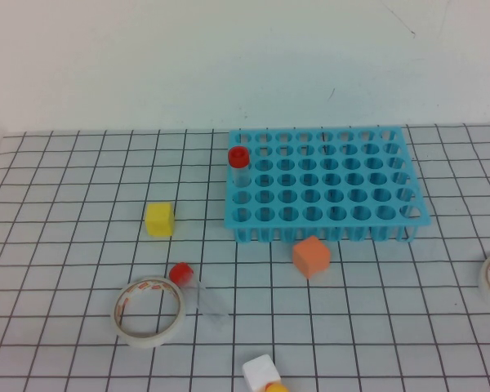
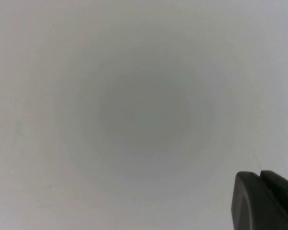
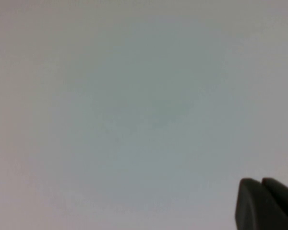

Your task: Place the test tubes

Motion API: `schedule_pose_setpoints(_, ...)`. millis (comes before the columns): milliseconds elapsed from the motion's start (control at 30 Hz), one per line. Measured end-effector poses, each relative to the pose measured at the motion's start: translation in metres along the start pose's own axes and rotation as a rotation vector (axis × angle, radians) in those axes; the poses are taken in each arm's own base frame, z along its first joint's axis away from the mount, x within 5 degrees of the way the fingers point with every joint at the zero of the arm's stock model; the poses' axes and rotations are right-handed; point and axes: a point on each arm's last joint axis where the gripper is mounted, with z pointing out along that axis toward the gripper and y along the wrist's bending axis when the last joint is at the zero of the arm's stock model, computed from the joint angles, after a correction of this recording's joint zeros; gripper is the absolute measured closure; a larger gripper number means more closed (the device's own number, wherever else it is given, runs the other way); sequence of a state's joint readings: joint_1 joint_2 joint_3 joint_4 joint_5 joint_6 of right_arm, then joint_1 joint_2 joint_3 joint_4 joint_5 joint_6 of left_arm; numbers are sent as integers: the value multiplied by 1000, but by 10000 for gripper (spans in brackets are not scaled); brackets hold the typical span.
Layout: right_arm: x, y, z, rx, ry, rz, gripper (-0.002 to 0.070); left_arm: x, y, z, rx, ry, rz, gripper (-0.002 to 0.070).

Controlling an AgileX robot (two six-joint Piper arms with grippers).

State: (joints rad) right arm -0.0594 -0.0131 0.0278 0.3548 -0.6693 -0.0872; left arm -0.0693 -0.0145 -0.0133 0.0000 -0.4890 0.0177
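Upright tube (image 1: 239, 166) in rack (image 1: 327, 225), L edge; lying tube (image 1: 198, 292) front-L of rack, by tape roll (image 1: 149, 336).

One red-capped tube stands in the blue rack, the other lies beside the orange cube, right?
No. The high view shows the lying tube beside the tape roll, not the orange cube. The left gripper and right gripper, both shut, appear only in their wrist views.
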Motion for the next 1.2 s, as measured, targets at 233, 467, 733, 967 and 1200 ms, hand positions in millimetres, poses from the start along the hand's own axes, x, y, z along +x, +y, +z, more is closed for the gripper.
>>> schedule_pose_setpoints(233,3,9,5,-55,174,-32,678,-56,1,22,4,237,6,676)
schedule_pose_setpoints(467,-35,33,23,-180,360,-311,678,-58,1,51,9,520,-12,676)
schedule_pose_setpoints(733,-49,48,63,-219,811,-440,678,-20,-7,75,52,962,-110,676)
schedule_pose_setpoints(967,-8,73,83,-599,1159,-426,678,-11,-9,77,92,1033,-87,676)
schedule_pose_setpoints(1200,43,91,98,-875,1370,-240,678,-5,-10,73,110,1071,-66,676)
